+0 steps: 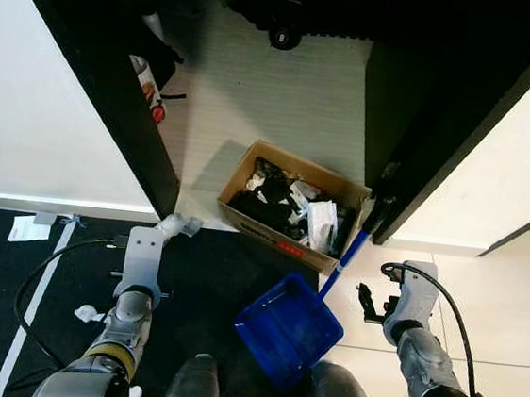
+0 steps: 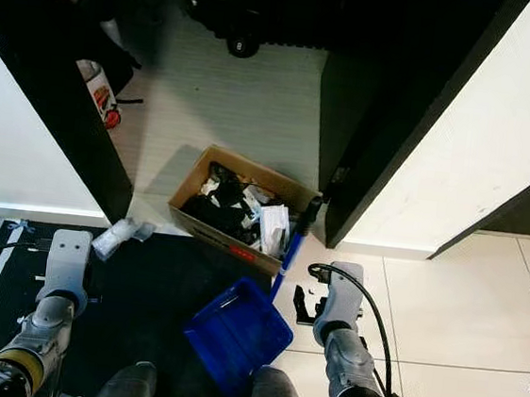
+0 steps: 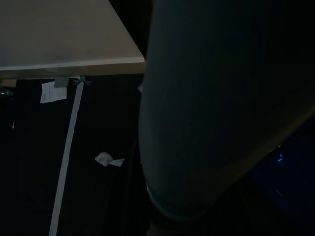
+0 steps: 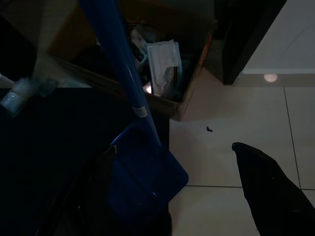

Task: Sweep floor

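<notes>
Blue dustpan lies on floor between robot's feet, long blue handle leaning toward 1 o'clock, tip against dark door frame. Open cardboard box full of trash just beyond it at 12 o'clock. Right gripper at 3 o'clock of handle, close but apart, fingers spread open, holding nothing. Left gripper: cannot tell fingers. Crumpled paper on black mat at 10 o'clock.

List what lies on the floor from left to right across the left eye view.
White paper slip on the black mat → crumpled clear plastic wrapper → open brown cardboard box of trash → blue plastic dustpan with its long blue handle → the right claw over the pale tiles.
</notes>
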### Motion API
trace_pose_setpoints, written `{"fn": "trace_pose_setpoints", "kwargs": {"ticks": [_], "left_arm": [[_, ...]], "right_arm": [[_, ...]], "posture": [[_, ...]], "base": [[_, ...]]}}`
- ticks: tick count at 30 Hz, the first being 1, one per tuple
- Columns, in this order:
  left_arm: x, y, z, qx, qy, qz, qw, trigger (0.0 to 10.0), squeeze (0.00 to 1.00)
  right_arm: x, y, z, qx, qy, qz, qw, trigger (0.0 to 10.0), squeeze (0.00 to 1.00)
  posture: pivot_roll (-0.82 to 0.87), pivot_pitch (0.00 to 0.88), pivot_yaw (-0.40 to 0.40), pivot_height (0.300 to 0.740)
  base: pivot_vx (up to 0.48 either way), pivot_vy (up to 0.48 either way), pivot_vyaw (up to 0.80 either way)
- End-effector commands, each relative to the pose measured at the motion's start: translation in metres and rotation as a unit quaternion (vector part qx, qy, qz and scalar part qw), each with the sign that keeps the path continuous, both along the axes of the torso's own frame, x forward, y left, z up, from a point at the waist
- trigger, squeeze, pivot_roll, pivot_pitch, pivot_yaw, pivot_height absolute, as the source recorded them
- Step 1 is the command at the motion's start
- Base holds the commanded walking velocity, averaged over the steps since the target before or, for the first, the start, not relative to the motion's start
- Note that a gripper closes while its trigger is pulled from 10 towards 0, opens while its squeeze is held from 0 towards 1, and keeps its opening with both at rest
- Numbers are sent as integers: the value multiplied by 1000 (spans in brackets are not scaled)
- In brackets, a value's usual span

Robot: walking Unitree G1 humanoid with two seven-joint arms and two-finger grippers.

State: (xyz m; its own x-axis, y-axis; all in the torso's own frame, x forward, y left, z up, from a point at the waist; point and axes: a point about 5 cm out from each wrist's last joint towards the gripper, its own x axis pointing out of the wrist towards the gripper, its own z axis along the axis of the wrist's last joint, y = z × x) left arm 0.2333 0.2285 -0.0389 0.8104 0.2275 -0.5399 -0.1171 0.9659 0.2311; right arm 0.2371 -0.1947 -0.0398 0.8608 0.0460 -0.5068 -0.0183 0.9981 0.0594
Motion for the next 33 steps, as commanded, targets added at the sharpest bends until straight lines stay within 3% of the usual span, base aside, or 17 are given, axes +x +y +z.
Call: {"fn": "trace_pose_setpoints", "kwargs": {"ticks": [1,33], "left_arm": [[-7,-4,-5,-20,5,9,1000,10000,0],[-8,-6,-7,-25,9,5,1000,10000,0]], "right_arm": [[-4,-4,-2,2,2,-10,1000,10000,0],[-5,-8,-1,-6,1,-12,1000,10000,0]], "posture": [[-41,108,-11,740],[-49,110,-4,740]], "base": [[0,0,0],[0,0,0]]}}
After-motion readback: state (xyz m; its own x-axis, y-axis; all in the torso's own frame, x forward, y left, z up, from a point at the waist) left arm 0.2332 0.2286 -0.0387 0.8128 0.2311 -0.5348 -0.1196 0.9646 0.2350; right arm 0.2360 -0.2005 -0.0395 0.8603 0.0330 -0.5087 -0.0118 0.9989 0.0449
